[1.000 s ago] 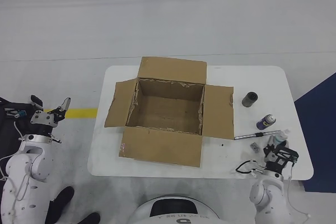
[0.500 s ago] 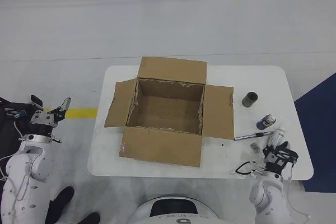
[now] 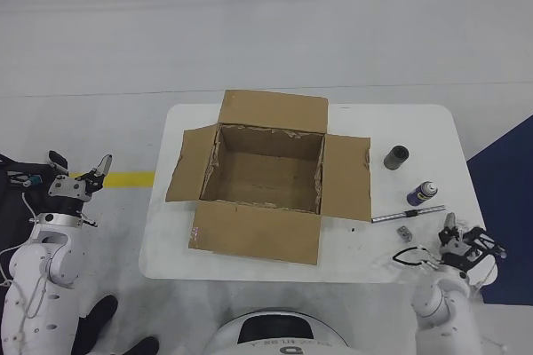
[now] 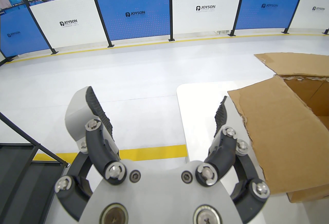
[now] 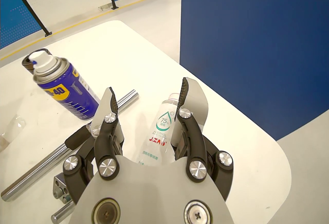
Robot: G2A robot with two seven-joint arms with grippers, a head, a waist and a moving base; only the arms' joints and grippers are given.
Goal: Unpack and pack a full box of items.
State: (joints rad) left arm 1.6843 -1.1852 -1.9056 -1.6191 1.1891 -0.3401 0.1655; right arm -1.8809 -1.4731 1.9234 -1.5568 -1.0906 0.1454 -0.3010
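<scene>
Unpacking check: found box (image 3: pixel 258 232) open at mid-counter (image 3: pixel 186 124), flaps folded out
Noted right gripper (image 5: pixel 148 88) (image 3: pixel 466 242) near the counter's right front corner, fingers spread, clear bottle (image 5: pixel 159 132) between them. Recorded spray can (image 5: pixel 65 86) (image 3: pixel 421 193), metal rod (image 5: pixel 36 171) (image 3: pixel 409 214) and small bracket (image 3: pixel 403 233) just beside; dark cylinder (image 3: pixel 395 158) farther back. Logged left gripper (image 4: pixel 156 99) (image 3: pixel 80 164) off the counter's left side, over the floor (image 4: pixel 128 75), fingers wide apart

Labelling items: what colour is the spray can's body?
Blue spray can, yellow patch; clearest in right wrist view.
</scene>
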